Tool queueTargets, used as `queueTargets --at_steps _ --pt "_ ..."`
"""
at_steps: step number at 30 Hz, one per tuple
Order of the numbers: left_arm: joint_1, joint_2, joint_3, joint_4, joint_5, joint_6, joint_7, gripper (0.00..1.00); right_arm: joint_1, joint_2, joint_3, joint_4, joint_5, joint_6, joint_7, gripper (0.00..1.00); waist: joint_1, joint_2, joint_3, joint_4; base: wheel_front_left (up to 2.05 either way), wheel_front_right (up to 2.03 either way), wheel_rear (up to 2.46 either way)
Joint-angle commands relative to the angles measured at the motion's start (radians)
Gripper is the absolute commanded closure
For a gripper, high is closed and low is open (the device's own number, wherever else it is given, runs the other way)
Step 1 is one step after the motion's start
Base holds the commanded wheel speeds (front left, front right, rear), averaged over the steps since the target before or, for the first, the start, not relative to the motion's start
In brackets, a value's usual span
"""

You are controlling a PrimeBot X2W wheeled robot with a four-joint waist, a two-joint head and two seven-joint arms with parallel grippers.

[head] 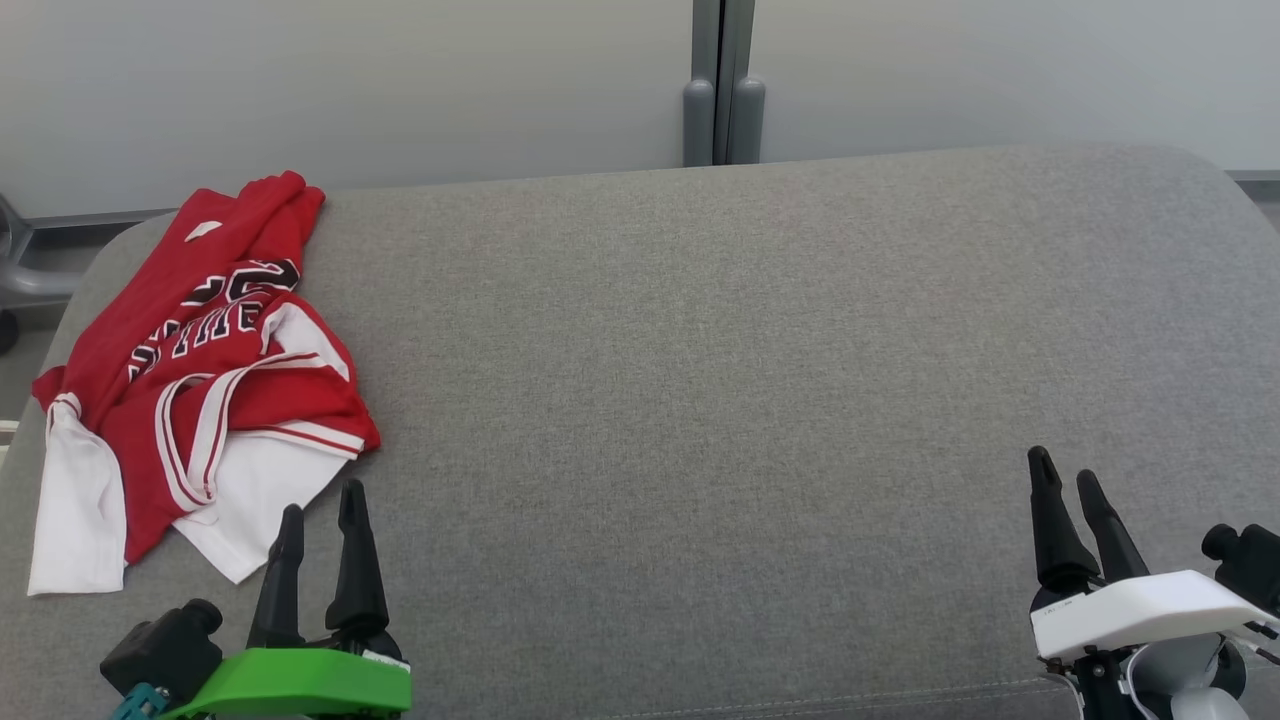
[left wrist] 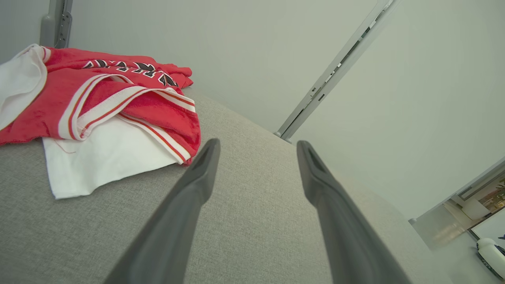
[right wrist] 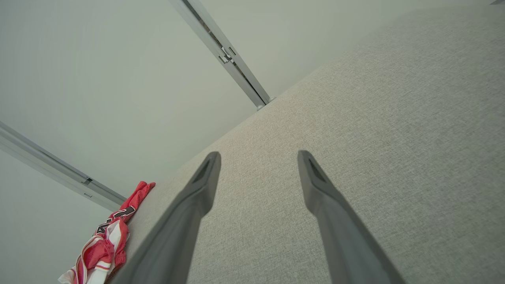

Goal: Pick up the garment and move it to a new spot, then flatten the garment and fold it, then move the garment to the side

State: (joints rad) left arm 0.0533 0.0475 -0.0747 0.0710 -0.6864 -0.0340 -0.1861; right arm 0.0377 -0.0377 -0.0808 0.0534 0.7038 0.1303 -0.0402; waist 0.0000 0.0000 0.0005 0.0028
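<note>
Crumpled red-and-white jersey garment at the left end of the grey fabric surface. Left end effector just beside its hem — spread wide, empty; right end effector well apart, likewise.

One red-and-white garment is seen at nine o'clock on one grey fabric worktop. Two robot hands are counted, a left hand at seven o'clock and a right hand at five o'clock, each with two dark fingers.
</note>
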Motion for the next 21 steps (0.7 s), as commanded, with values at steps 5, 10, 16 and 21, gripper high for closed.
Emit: queueTargets --at_steps 5,10,16,21 --pt "0.006 0.011 0.009 0.003 0.081 -0.004 -0.012 0.0 -0.019 -0.008 0.023 -0.003 -0.087 0.0 -0.03 0.0 0.0 0.0 -0.005 0.001 0.0 0.0 0.0" --pt "0.008 0.013 0.009 0.03 0.139 -0.011 -0.019 0.0 -0.024 -0.009 0.044 0.018 -0.151 0.0 -0.05 0.0 0.0 0.0 -0.01 0.001 0.0 0.0 0.0" --pt "0.005 0.014 0.008 0.06 0.207 -0.009 -0.026 0.0 -0.03 -0.01 0.064 0.043 -0.221 0.0 -0.073 0.0 0.0 0.0 -0.016 0.0 0.0 0.0 0.0" --pt "0.004 0.014 0.012 0.084 0.254 -0.003 -0.032 0.0 -0.032 -0.01 0.08 0.058 -0.272 0.0 -0.092 0.0 0.0 0.0 -0.021 -0.002 0.0 0.0 0.0"
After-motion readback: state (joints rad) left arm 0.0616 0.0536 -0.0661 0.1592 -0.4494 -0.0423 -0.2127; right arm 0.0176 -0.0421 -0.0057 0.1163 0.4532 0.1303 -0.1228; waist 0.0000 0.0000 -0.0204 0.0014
